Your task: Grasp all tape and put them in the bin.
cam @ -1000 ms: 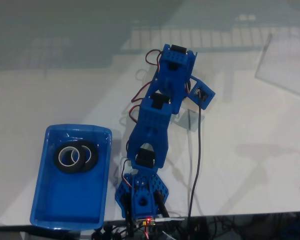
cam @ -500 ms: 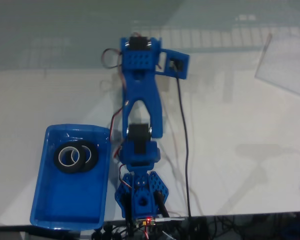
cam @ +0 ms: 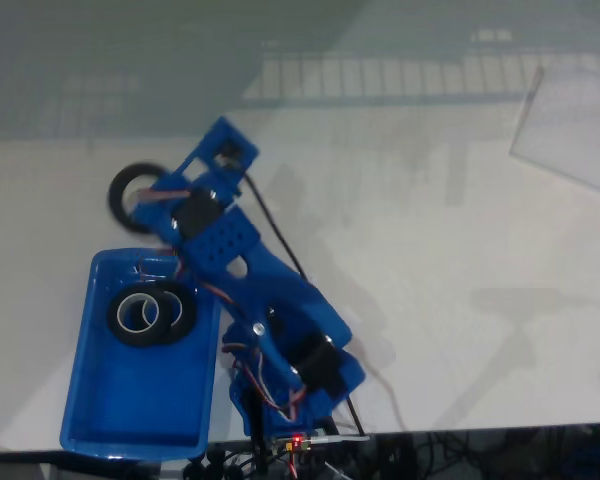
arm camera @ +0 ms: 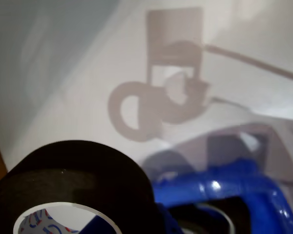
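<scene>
A black tape roll (cam: 133,193) is up in the air at the tip of the arm, sitting just past the far end of the bin (cam: 80,380) in the fixed view. In the wrist view that same roll (arm camera: 83,180) looms large at the bottom left, white core with printed marks showing, and the bin's glossy blue rim (arm camera: 224,187) lies just beside and below it. It reads as a stiff, thick ring, light for its bulk, with a matte outer face that should not slip much; the sensible hold is across the band, one finger through the core and one on the outside, and that looks like what we have, though the fingers themselves are mostly hidden behind the roll. The hand (cam: 148,195) is closed on the roll, carrying it roughly flat. Two more rolls (cam: 152,314) already lie overlapping inside the bin near its far end. The roll in the air is not yet over the tub's floor, by my reading; it hangs at the rim's far edge above the white desk (cam: 460,300). A drop from there could clip the wall and roll away, round as it is. The blue arm (cam: 270,300) leans across towards the bin.
</scene>
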